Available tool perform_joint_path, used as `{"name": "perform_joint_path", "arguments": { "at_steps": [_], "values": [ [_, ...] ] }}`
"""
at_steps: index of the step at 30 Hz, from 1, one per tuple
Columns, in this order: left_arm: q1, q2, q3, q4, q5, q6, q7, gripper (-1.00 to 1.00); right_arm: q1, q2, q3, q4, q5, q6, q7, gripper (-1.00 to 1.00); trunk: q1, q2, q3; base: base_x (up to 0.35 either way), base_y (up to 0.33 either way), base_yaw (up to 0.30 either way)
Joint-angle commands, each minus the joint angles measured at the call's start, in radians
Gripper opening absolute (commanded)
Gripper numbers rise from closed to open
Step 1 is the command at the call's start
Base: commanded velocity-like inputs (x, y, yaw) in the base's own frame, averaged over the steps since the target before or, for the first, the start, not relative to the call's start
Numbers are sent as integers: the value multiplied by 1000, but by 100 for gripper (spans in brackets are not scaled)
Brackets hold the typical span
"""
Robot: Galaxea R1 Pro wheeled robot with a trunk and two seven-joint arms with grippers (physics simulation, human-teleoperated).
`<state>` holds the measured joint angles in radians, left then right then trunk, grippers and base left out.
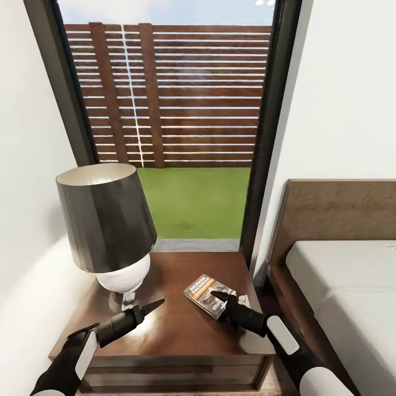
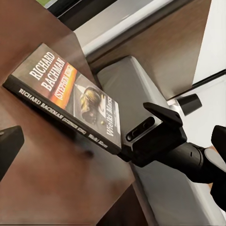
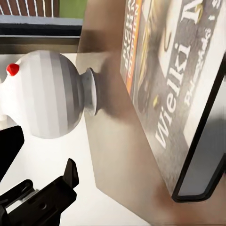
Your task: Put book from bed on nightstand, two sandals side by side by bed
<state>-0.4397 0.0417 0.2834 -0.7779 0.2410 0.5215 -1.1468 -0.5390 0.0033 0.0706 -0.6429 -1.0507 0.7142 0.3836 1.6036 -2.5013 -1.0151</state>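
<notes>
The book (image 1: pixel 206 290) lies flat on the glossy dark brown top of the nightstand (image 1: pixel 181 335), near its right side. Its dark cover with an orange band faces up (image 2: pixel 70 89). My right gripper (image 1: pixel 226 301) is at the book's near end, its fingers wide apart with one beside the cover (image 3: pixel 174 80), so it is open. My left gripper (image 1: pixel 154 306) hovers open over the middle of the nightstand, pointing toward the book, a short way off. The bed (image 1: pixel 352 286) stands to the right. The sandals are out of view.
A lamp (image 1: pixel 107 225) with a dark shade and a white round base (image 3: pixel 47 94) occupies the nightstand's back left. A tall dark-framed window (image 1: pixel 269 137) stands behind it. White wall closes the left side. A narrow gap separates nightstand and bed frame.
</notes>
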Motion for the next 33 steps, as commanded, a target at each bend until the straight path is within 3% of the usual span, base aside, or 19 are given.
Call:
{"name": "perform_joint_path", "arguments": {
  "at_steps": [1, 7, 24, 33],
  "values": [
    [0, 0, 1, 0, 3, 9, -2, 100, -1, 0, 0, 0, 2, 2, 3, 100, 0, 0, -1, -195, 0, 0],
    [0, 0, -1, 0, 1, 9, -1, 100, 0, 0, 0, 0, 2, 2, 3, 100, 0, 0, -1, -224, 0, 0],
    [0, -1, -2, 0, 0, 9, 1, 100, -1, 0, 0, 0, 2, 2, 3, 100, 0, 0, -1, -8, 0, 0],
    [0, -2, -3, 0, 0, 9, 1, 100, -1, 0, 0, 0, 2, 2, 3, 100, -11, 14, 33, 0, 0, 0]
  ]
}}
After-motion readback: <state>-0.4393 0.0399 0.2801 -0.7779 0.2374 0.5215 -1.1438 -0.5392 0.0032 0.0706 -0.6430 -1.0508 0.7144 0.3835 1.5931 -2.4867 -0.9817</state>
